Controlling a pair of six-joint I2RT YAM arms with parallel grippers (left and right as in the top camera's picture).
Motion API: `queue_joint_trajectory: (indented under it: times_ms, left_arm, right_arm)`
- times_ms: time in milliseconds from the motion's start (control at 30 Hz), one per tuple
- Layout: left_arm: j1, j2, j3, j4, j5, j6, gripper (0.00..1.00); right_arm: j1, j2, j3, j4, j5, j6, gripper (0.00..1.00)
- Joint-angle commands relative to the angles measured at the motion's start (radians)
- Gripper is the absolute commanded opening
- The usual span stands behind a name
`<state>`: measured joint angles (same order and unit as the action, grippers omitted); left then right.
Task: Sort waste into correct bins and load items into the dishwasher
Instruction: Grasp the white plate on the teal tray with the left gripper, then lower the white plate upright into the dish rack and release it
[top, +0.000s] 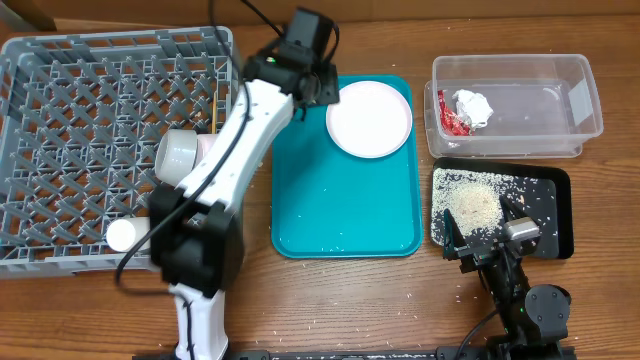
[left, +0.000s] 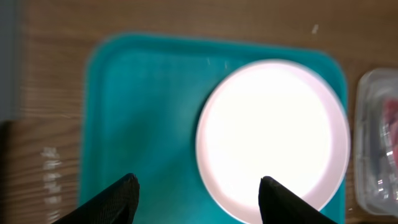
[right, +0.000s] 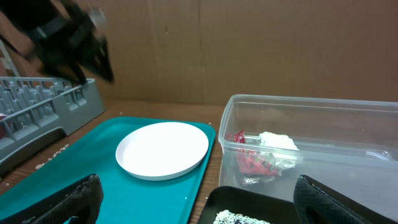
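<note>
wood table (top: 330, 300) | plate (top: 369, 118) in teal tray (top: 340, 215) corner | left tool (left: 199, 180) apart | right tool (right: 198, 183) apart

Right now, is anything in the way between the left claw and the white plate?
Nothing visible. The left gripper hangs open over the near edge of the plate, which lies alone on the teal tray.
</note>
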<state>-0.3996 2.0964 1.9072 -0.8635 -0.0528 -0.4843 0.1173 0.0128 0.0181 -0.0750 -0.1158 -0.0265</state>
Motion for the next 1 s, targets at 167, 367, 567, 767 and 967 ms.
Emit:
queue_joint_trajectory:
  times_ms: [167, 367, 567, 767, 967]
  left_arm:
    - [0.0, 0.234, -0.024, 0.014, 0.215, -0.043, 0.48]
    - [0.019, 0.213, 0.006, -0.135, 0.168, -0.028, 0.04]
    - [0.065, 0.004, 0.124, -0.414, -0.226, 0.036, 0.04]
    - [0.089, -0.247, 0.15, -0.621, -0.85, 0.048, 0.04]
    - [0.158, -0.32, 0.126, -0.616, -1.167, 0.171, 0.04]
  right_arm:
    - [-0.006, -0.01, -0.01, 0.006, 0.003, -0.004, 1.0]
    - [-0.006, -0.01, -0.01, 0.006, 0.003, -0.004, 1.0]
    - [-0.006, -0.01, -0.01, 0.006, 0.003, -0.004, 1.0]
    - [-0.006, -0.01, -0.01, 0.006, 0.003, -0.004, 1.0]
    - [-0.006, -0.01, -0.01, 0.006, 0.003, -0.004, 1.0]
